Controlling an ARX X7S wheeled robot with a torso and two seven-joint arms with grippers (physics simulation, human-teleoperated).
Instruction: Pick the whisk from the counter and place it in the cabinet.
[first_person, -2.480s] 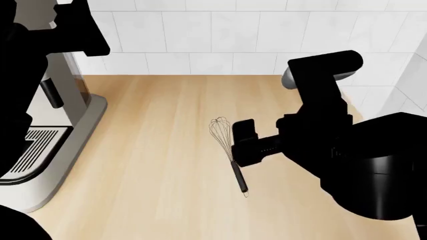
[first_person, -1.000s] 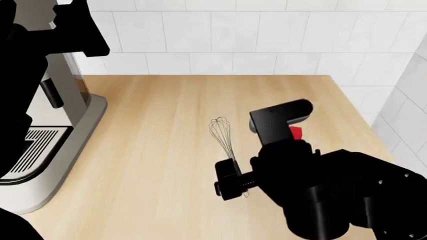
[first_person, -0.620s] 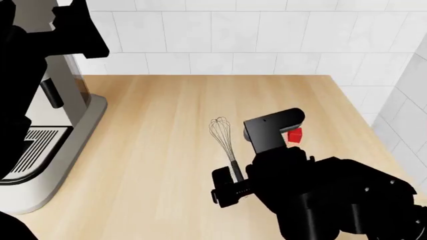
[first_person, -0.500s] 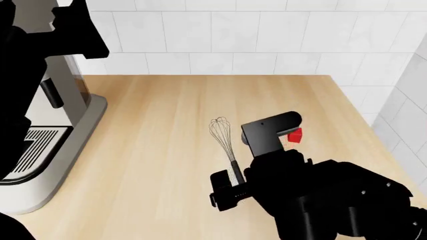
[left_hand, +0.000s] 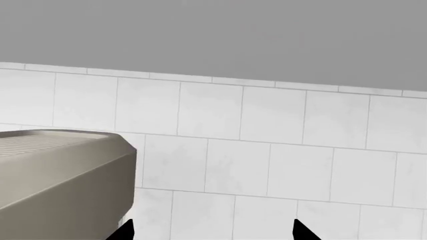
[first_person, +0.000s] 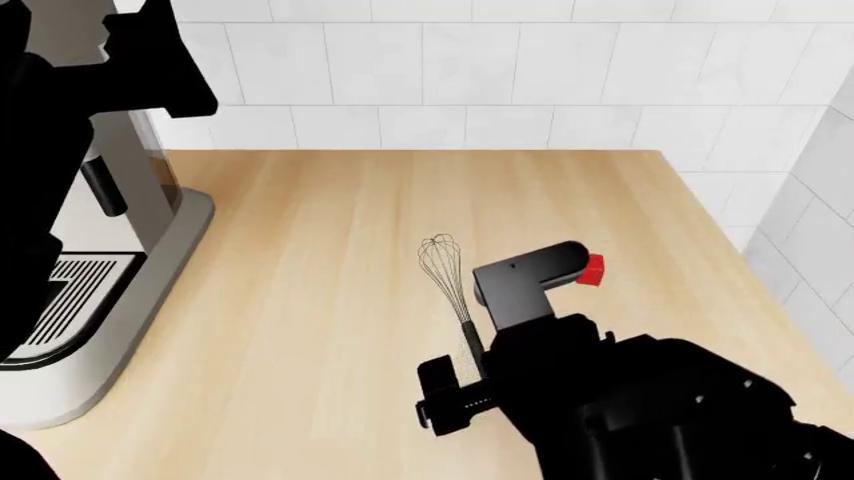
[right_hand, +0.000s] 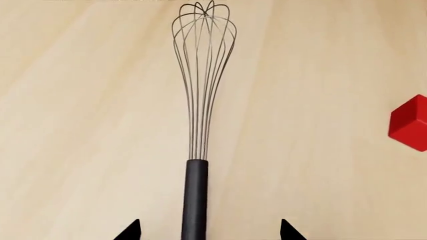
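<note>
Whisk (right_hand: 200, 115) lies flat on the counter (first_person: 307, 300), centre of the head view, handle toward the robot. Right gripper (right_hand: 208, 231) hangs over the handle, fingers spread wide to either side, holding nothing. Left gripper (left_hand: 212, 231), upper left, open and empty. Risk: the slim handle may roll or slip as the fingers close; the red cube (right_hand: 410, 122) sits near.
</note>
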